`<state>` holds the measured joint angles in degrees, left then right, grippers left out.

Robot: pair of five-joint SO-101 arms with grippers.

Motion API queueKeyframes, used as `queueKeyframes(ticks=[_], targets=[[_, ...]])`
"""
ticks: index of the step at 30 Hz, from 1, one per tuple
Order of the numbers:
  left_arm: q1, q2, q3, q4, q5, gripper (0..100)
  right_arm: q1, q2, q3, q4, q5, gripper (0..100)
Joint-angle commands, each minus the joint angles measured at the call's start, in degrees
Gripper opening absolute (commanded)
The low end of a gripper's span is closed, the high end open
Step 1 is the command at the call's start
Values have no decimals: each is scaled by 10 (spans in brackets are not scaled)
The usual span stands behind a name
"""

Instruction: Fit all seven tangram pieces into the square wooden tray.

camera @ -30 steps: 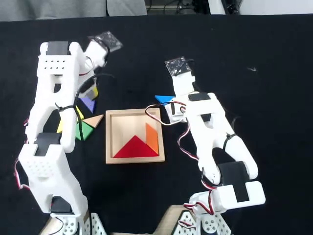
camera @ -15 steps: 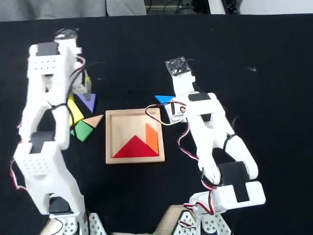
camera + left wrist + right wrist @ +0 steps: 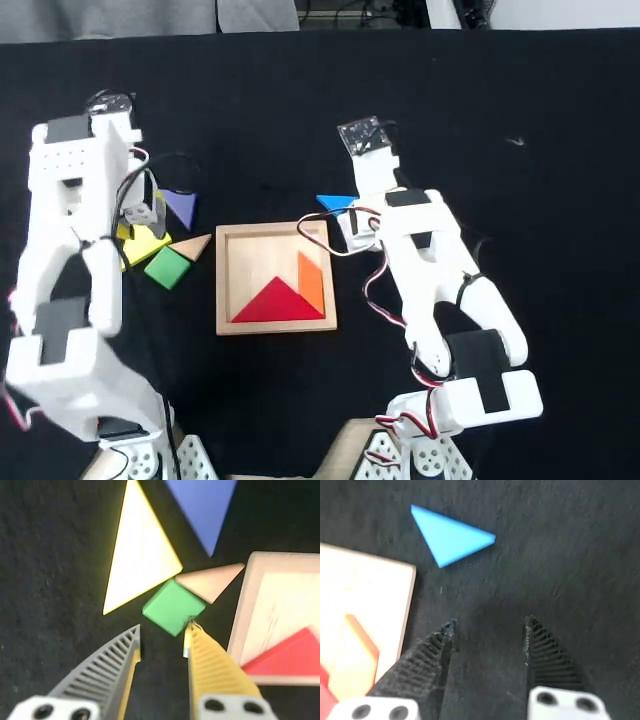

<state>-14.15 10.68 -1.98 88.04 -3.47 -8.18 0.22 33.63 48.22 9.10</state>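
Fingers apart, the left gripper is hovering at the green square near the tray, likely needing to straddle its flat sides squarely; the right gripper is hanging open-fingered beside the tray.

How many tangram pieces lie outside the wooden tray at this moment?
5. Four lie left of the tray: a yellow triangle, green square, purple triangle and tan triangle. A blue triangle lies near the tray's far right corner. None seems hidden.
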Motion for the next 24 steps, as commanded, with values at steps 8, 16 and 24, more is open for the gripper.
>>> queueKeyframes(ticks=[8, 16, 24], targets=[[-36, -134, 233, -168, 47, 153, -15, -36, -109, 161, -140, 322], [18, -138, 309, -255, 92, 153, -41, -36, -149, 217, -154, 214], [26, -139, 333, -287, 95, 151, -40, -36, -165, 215, -149, 28]])
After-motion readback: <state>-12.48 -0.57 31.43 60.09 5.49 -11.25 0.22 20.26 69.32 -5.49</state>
